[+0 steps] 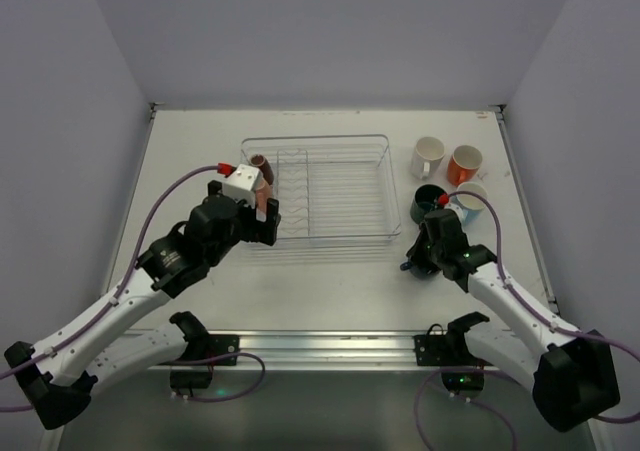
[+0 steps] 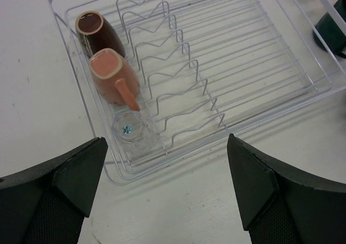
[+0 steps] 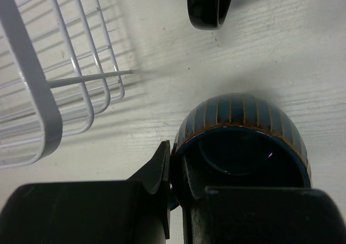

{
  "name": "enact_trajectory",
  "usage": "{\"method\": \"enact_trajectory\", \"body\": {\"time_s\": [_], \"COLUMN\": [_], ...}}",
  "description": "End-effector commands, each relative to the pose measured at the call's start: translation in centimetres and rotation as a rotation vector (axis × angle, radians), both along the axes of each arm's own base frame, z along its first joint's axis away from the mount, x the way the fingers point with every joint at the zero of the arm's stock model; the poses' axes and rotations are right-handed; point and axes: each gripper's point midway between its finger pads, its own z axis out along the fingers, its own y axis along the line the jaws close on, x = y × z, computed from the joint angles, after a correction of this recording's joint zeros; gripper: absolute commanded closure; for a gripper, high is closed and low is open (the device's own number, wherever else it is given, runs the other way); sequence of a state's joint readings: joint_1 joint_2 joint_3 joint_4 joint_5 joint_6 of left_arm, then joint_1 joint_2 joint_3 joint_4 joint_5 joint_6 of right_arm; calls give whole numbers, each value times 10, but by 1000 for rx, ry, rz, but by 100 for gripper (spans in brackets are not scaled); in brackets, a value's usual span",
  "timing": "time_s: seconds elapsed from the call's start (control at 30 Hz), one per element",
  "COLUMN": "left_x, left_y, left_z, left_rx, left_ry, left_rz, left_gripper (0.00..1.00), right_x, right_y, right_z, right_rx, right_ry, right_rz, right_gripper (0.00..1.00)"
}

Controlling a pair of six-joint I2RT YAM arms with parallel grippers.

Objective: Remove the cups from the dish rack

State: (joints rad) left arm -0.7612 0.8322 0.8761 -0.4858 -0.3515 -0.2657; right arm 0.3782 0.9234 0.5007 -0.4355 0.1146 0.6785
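Pinching navy mug (image 3: 243, 114) by its rim in right hand (image 3: 174, 163); holding left hand (image 2: 165, 146) spread, pinkish cup (image 2: 111, 73) just ahead in dish rack (image 2: 259, 65).

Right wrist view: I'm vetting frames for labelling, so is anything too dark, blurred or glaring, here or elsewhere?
Right wrist: the right gripper fills the bottom as a near-black, soft-edged mass; the striped blue mug it clamps reads clearly; glints on the dark mug. Left wrist: crisp, though the clear tumbler almost vanishes against the dish rack. Top external: even light, soft shadows.
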Motion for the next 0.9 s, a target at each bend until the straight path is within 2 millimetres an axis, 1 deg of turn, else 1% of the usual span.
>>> {"method": "enact_trajectory", "body": {"time_s": [0.0, 0.03, 0.1, 0.13, 0.17, 0.23, 0.3, 0.33, 0.4, 0.43, 0.47, 0.5, 0.53, 0.6, 0.63, 0.7, 0.73, 0.77, 0.8, 0.83, 0.87], "left_x": [1, 2, 3, 4, 6, 9, 12, 15, 16, 19, 20, 24, 28, 36, 41, 52, 58, 64, 73, 80, 86], "left_y": [3, 3, 2, 2, 1, 2, 5, 5, 4, 2, 0, -1, -3, -1, -3, -5, -6, -4, 3, 3, 5], "left_z": [-5, -6, -11, -13, -15, -22, -24, -30, -33, -31, -34, -31, -30, -25, -24, -22, -29, -32, -32, -39, -41], "left_rx": [33, 35, 43, 46, 53, 67, 69, 82, 78, 68, 66, 43, 40, 28, 28, 16, 33, 38, 26, 27, 14], "left_ry": [-10, -6, 11, 16, 26, 47, 70, 94, 122, 127, 139, 135, 135, 120, 115, 91, 99, 95, 84, 96, 97], "left_rz": [-6, -4, -4, -2, 1, 14, 46, 57, 73, 82, 92, 113, 126, 177, 193, 226, 244, 269, 314, 329, 340], "left_gripper": [0, 0, 0, 0, 0, 0, 0, 0, 0, 0, 0, 0, 0, 0, 0, 0, 0, 1, 1, 3, 4], "right_x": [29, 30, 32, 32, 33, 31, 31, 31, 30, 30, 29, 28, 27, 25, 22, 18, 15, 11, 8, 3, 0], "right_y": [5, 6, 7, 6, 5, 7, 7, 8, 9, 9, 10, 9, 9, 8, 6, 5, 5, 5, 4, 3, 4], "right_z": [20, 20, 18, 17, 18, 19, 23, 25, 27, 30, 32, 34, 42, 52, 63, 75, 76, 88, 90, 88, 97], "right_rx": [15, 19, 20, 15, 10, 14, 22, 27, 34, 38, 42, 42, 50, 51, 62, 70, 76, 91, 97, 101, 130], "right_ry": [-97, -95, -92, -92, -95, -96, -114, -121, -133, -143, -148, -155, -184, -221, -261, -307, -319, -370, -384, -385, -426], "right_rz": [-19, -21, -24, -27, -24, -12, -7, -2, 5, 9, 16, 21, 21, 34, 37, 52, 61, 69, 72, 77, 79], "right_gripper": [100, 100, 96, 93, 83, 73, 67, 66, 59, 58, 57, 52, 48, 41, 37, 37, 37, 37, 37, 37, 37]}}
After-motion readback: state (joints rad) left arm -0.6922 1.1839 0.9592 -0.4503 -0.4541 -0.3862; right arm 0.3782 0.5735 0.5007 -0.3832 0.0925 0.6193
